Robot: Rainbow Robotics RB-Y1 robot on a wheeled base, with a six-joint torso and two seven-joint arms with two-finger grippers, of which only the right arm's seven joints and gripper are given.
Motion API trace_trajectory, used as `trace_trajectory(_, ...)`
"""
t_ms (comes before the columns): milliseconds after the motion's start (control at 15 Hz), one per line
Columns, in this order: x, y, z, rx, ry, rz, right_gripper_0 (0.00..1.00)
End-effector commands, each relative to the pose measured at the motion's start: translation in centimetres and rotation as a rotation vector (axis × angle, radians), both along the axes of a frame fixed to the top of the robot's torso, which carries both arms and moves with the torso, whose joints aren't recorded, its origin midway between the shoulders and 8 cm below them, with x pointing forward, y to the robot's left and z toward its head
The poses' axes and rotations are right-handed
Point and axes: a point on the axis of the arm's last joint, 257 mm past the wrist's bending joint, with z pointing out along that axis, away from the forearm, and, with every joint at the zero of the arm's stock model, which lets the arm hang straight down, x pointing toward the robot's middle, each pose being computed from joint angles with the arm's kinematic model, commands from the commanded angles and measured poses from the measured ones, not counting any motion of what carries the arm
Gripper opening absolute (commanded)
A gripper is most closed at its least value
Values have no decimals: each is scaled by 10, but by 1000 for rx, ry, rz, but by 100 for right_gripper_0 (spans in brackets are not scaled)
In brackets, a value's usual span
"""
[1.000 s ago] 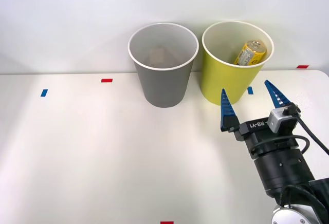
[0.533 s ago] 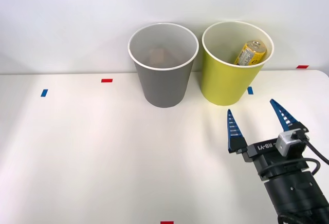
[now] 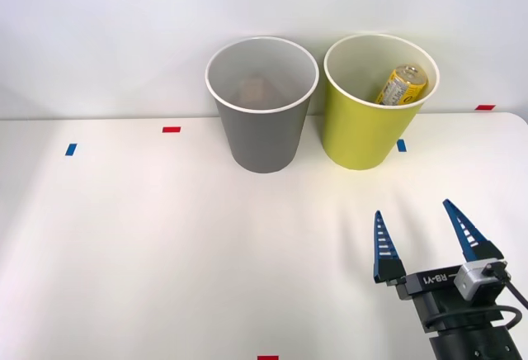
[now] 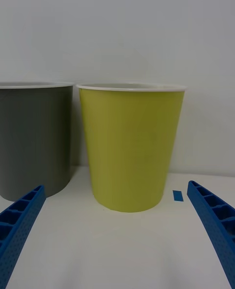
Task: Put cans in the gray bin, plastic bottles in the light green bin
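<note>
Since the earlier frames, our right gripper point(image 3: 424, 233) has drawn back from the bins toward the robot, and now it stands well apart from them near the lower right of the front view, while both bins and the can have not moved. In the front view we see the gray bin point(image 3: 262, 133) and the light green bin point(image 3: 368, 133) standing upright just beside each other at the far side of the table point(image 3: 148, 244). The can point(image 3: 402, 85) leans inside the light green bin, against its far wall, so it lies in the bin meant for plastic bottles and not in the gray one. Something pale shows at the bottom of the gray bin, but we cannot tell what it is. No other can or bottle lies on the table, so we judge that the sorting is finished apart from this misplaced can. In the right wrist view, the light green bin point(image 4: 131, 147) is straight ahead with the gray bin point(image 4: 34, 140) next to it, and our blue fingers point(image 4: 19, 223) are spread wide and hold nothing.
</note>
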Motion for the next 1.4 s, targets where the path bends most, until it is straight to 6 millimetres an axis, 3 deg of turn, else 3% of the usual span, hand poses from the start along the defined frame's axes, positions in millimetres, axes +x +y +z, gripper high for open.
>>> trace_trajectory(67,-3,3,-15,-50,-39,12,100)
trace_trajectory(533,-21,7,-40,-159,-88,47,100)
trace_trajectory(1000,-31,-1,-50,6,-69,67,100)
trace_trajectory(1200,-42,1,-67,56,5,120,100)
trace_trajectory(1400,-41,2,-87,37,91,158,100)
